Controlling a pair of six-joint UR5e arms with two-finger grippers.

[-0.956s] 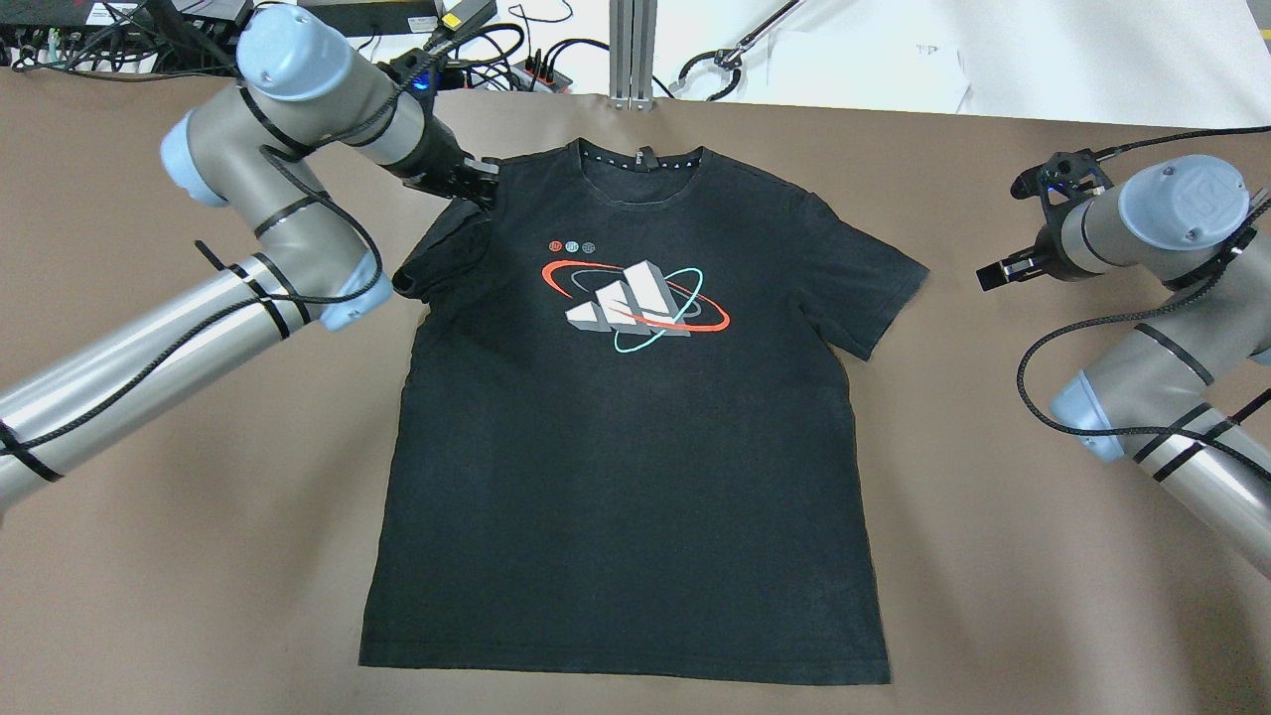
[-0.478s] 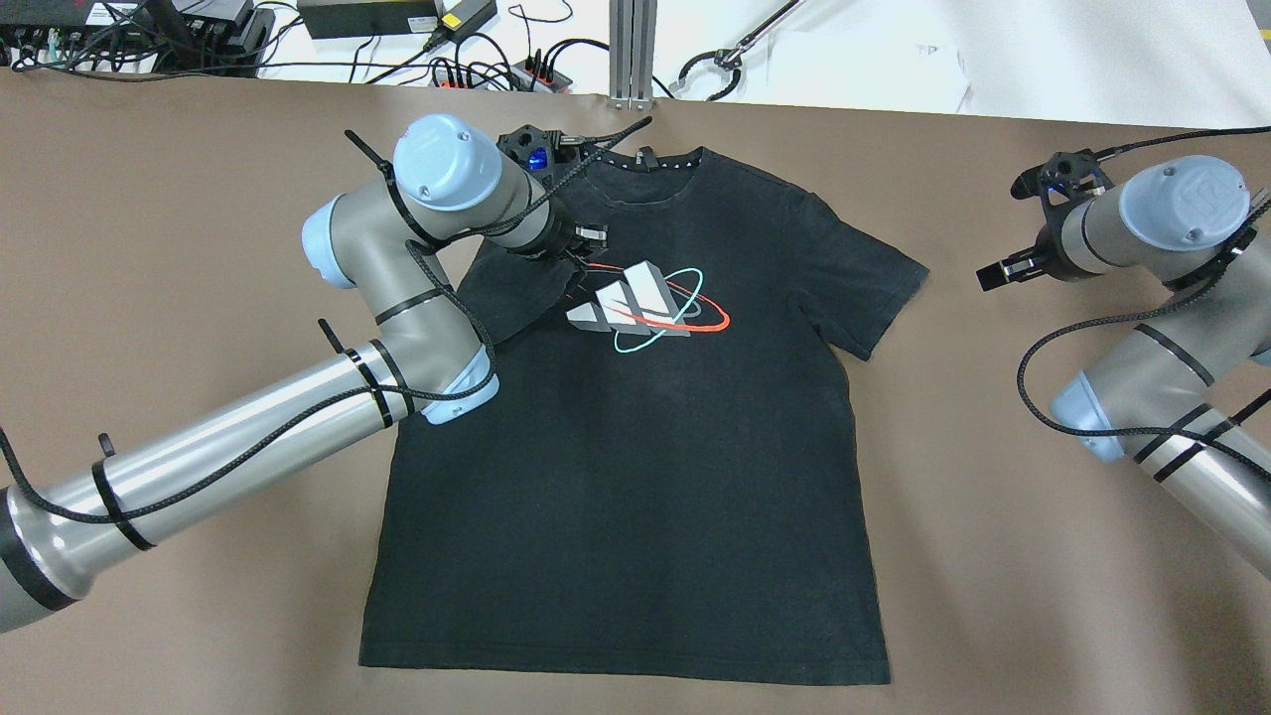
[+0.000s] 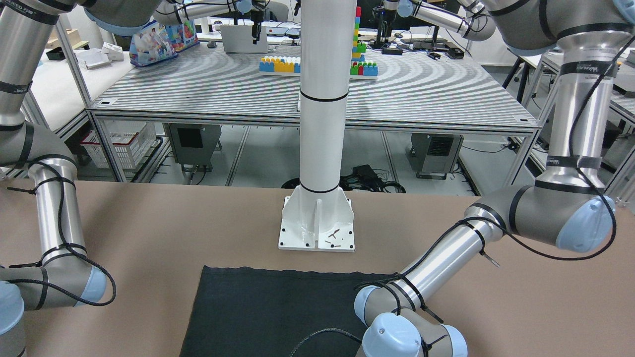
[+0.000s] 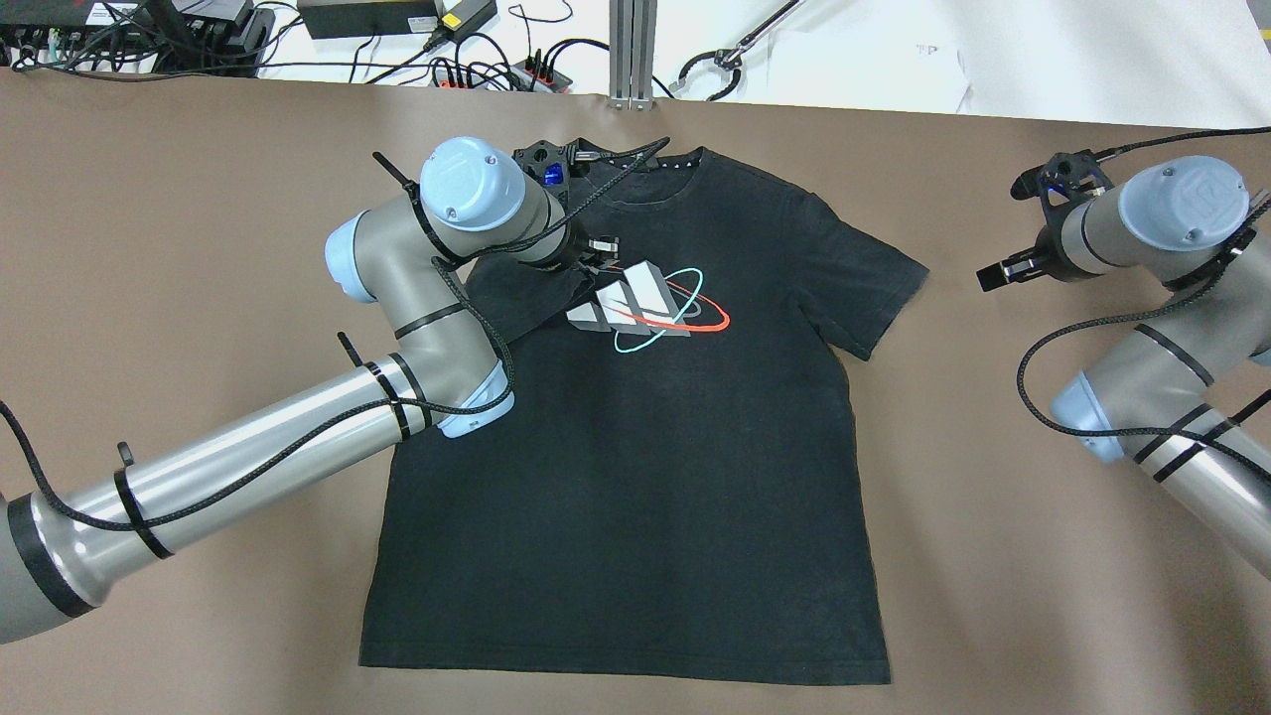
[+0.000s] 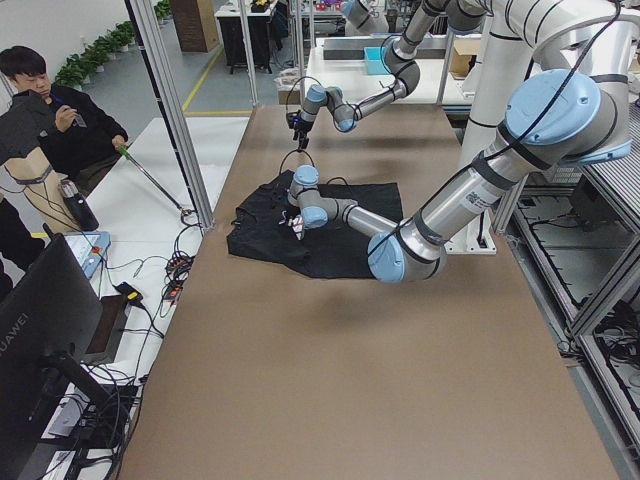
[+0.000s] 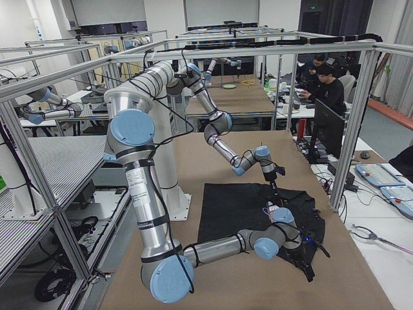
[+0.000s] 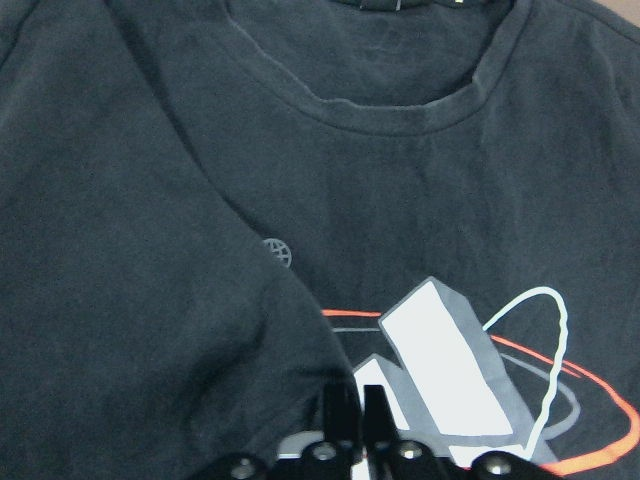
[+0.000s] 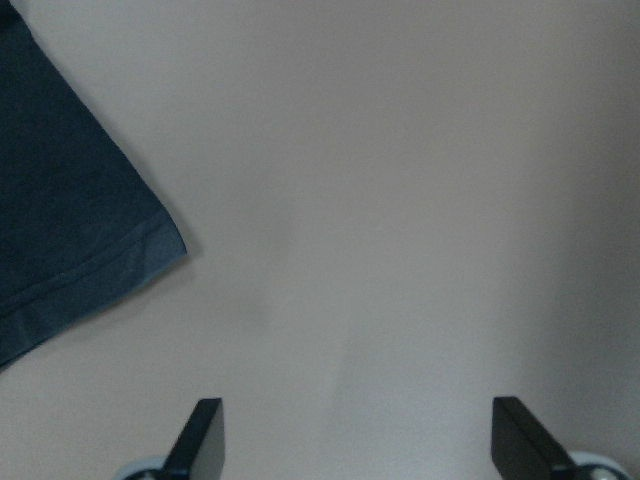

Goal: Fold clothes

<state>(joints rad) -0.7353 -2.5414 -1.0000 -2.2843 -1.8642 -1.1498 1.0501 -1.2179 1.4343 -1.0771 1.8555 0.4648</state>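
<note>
The clothes are one black T-shirt [image 4: 635, 477] with a white, red and teal logo [image 4: 645, 303], lying flat with its collar at the far side. My left gripper [image 4: 596, 260] is shut on the shirt's sleeve [image 4: 516, 293], which is pulled over the chest up to the logo. In the left wrist view the fingers [image 7: 350, 405] pinch the sleeve's edge [image 7: 150, 300]. My right gripper [image 4: 993, 276] is open and empty above bare table, right of the other sleeve [image 8: 60, 220]. The shirt's hem shows in the front-facing view [image 3: 278, 307].
The brown table [image 4: 993, 596] stretches around the shirt. The white post [image 3: 320, 124] stands on its base behind the hem. Cables and power strips [image 4: 467, 60] lie beyond the far edge. Operators sit past the table's far side [image 6: 329, 87].
My left arm has swung right, carrying the sleeve from the shirt's shoulder over the chest to the logo. The right arm has not moved.
</note>
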